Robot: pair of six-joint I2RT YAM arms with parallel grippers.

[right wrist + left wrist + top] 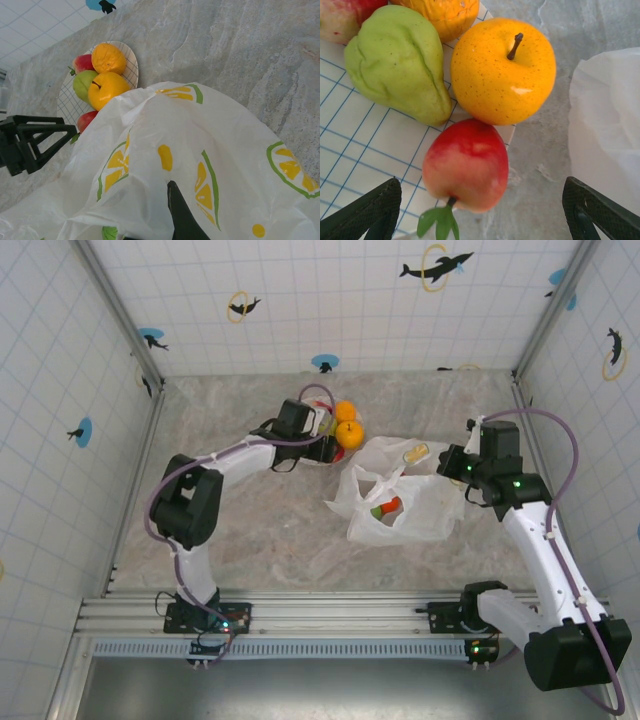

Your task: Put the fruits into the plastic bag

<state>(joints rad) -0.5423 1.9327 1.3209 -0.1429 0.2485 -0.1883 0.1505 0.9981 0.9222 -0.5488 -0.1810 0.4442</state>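
From above, your left gripper [325, 445] sits at the orange toy fruits [348, 425], far middle of the table. The crinkly translucent white plastic bag [400, 502] lies just right and nearer, long axis running left to right. A red-and-green fruit [387, 508] lies inside it. Your right gripper [452, 465] meets its right edge.

In your left wrist view the fingers [365, 215] are spread wide, grasping nothing. The red apple [465, 165] points its leaf toward them. The green pear [395, 60] lies slanted on the white grid-patterned plate [350, 150], narrow end toward that apple.

In your right wrist view, your gripper's dark finger [182, 215] is clamped on a bag fold.
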